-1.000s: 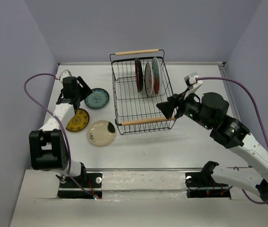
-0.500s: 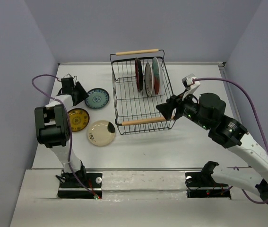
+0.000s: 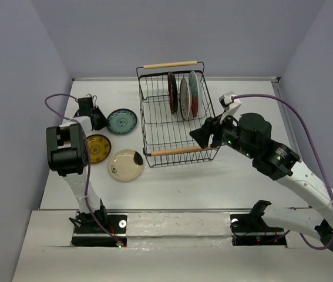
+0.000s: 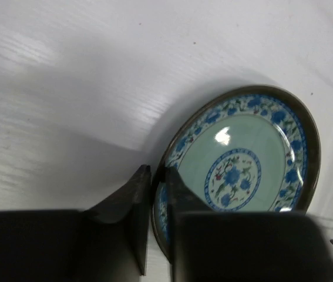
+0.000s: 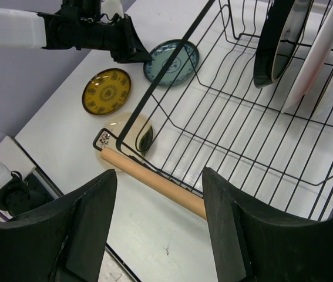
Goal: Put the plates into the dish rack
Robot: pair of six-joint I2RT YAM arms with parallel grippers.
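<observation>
**Left jaws astride the teal-blue plate's rim; right jaws wide and empty by the rack.**

The right gripper is the nearer arm. The left jaws stand narrow with the near rim of the teal-blue plate [image 4: 236, 170] between them, and the disc spreads ahead and to their right. The fingers pinch the rim. The dish rack [image 3: 142, 111] lies to the plate's right. The right gripper [image 5: 159, 175] hovers open, with the near wooden handle [image 5: 154, 183] crossing just ahead.

Left gripper [image 4: 156, 172] pinched, right gripper [image 5: 158, 172] wide
</observation>
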